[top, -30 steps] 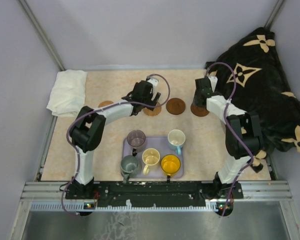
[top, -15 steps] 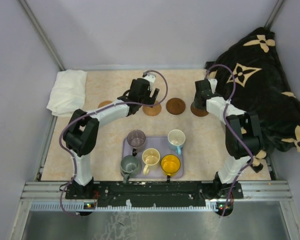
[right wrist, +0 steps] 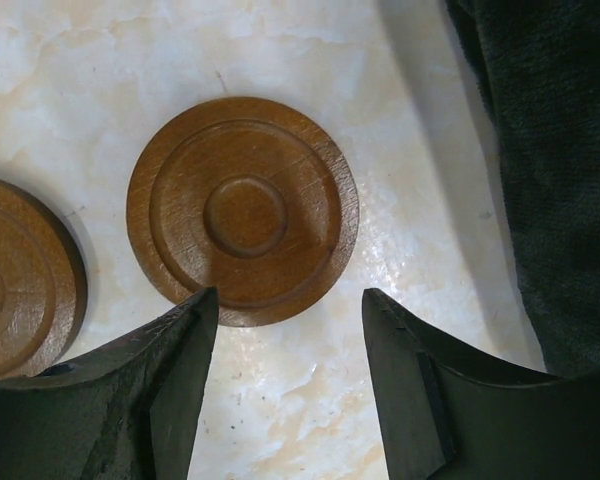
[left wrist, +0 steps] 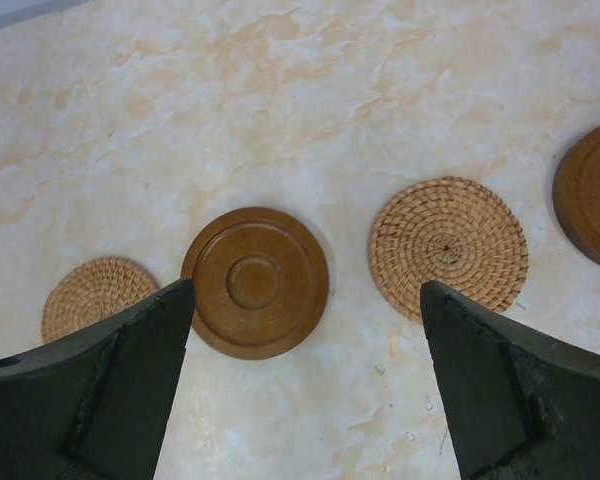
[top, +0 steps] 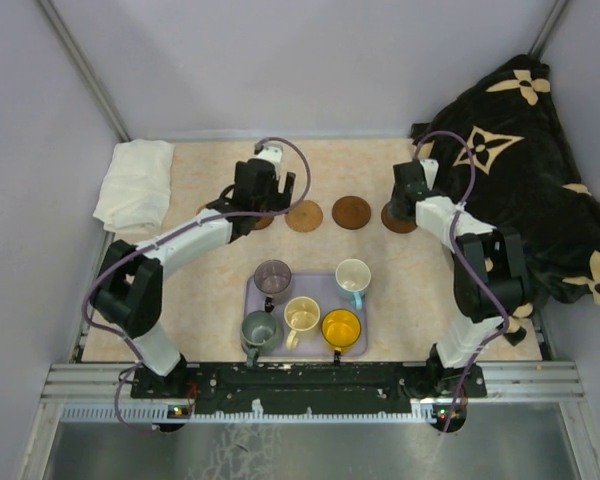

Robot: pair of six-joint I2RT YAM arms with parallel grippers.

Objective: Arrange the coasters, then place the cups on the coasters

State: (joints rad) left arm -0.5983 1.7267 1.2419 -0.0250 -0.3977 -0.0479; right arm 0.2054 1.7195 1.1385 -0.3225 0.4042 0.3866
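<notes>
Several coasters lie in a row across the far half of the table. In the left wrist view they are a small woven tan one (left wrist: 95, 295), a dark brown one (left wrist: 256, 282), a woven tan one (left wrist: 448, 246) and another dark brown one (left wrist: 592, 192). My left gripper (left wrist: 307, 300) hovers wide open over the first dark brown coaster, holding nothing. My right gripper (right wrist: 290, 300) is open just in front of the rightmost dark brown coaster (right wrist: 243, 210), which lies flat on the table. Several cups stand on the lavender tray (top: 318, 288): purple-grey (top: 273, 277), white (top: 353, 277), cream (top: 302, 315), yellow (top: 341, 328), grey-green (top: 259, 330).
A folded white cloth (top: 135, 183) lies at the far left corner. A dark blanket with a tan flower pattern (top: 520, 190) is heaped along the right side, and its edge (right wrist: 540, 150) comes close to the rightmost coaster.
My left arm has swung left, off the middle woven coaster and over the dark brown one beside it. The right gripper stayed over its coaster and opened a little.
</notes>
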